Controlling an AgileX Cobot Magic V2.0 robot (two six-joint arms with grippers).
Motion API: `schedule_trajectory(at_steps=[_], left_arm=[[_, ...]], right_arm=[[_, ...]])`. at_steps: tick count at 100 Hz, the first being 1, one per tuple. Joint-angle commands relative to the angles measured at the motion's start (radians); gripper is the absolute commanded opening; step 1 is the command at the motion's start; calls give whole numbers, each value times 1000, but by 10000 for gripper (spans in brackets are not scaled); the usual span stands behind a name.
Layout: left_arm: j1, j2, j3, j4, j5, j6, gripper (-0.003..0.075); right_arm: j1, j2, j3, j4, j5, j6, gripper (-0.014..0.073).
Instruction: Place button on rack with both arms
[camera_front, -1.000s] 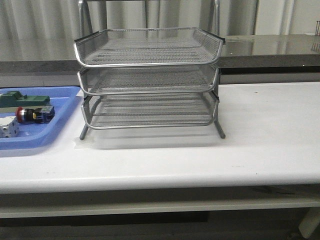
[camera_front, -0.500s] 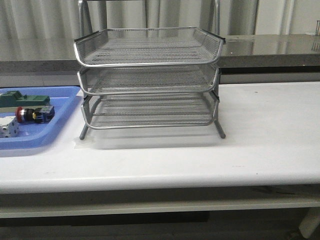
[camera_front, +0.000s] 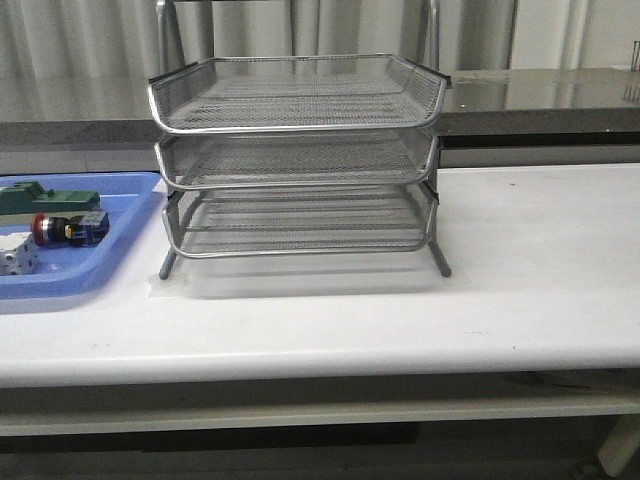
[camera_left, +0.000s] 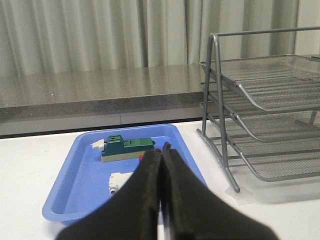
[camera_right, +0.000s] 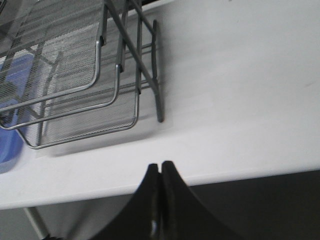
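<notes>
The button (camera_front: 66, 229) lies on its side in the blue tray (camera_front: 120, 250) at the left of the table (camera_front: 530, 270), red head toward the left and blue rear block toward the right. Its yellow detail shows only as a small blurred spot. Just beyond it lies the green block (camera_front: 48, 199), and just nearer sits the white block (camera_front: 17, 257), which the left picture edge cuts off along with the tray's left part.

In the left wrist view the button is almost wholly hidden behind the left gripper (camera_left: 161, 150); only a sliver of red shows beside the fingertips. That gripper's fingers are pressed together with nothing between them, and it hangs short of the tray's near side. The green block (camera_left: 129, 147) and part of the white block (camera_left: 119, 181) remain visible there.

The rack (camera_front: 297, 160) stands right of the tray, near the table's middle, with all three mesh tiers bare. Its upright frame is cut off at the top of the front view.

The right gripper (camera_right: 160, 167) has its fingers closed against each other, holding nothing, over the table's near edge and nearer than the rack (camera_right: 75, 85). Neither arm appears in the front view.
</notes>
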Motion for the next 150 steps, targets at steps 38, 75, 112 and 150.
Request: schedule_trajectory(at_steps=[38,75,112,150], left_arm=[[-1,-34,55,1,-80,-12,-21],[-1,-34,55,1,-80,-12,-21],[-1,-34,55,1,-80,-12,-21],[-1,-34,55,1,-80,-12,-21]], right_arm=[[-7,283,-48,214,-42,-22,-59],[-3,313,-48,437,-38,-206,272],[-3,341,-48,651,-66,-302,370],[-3,585,-48,1120,17,-628,370]])
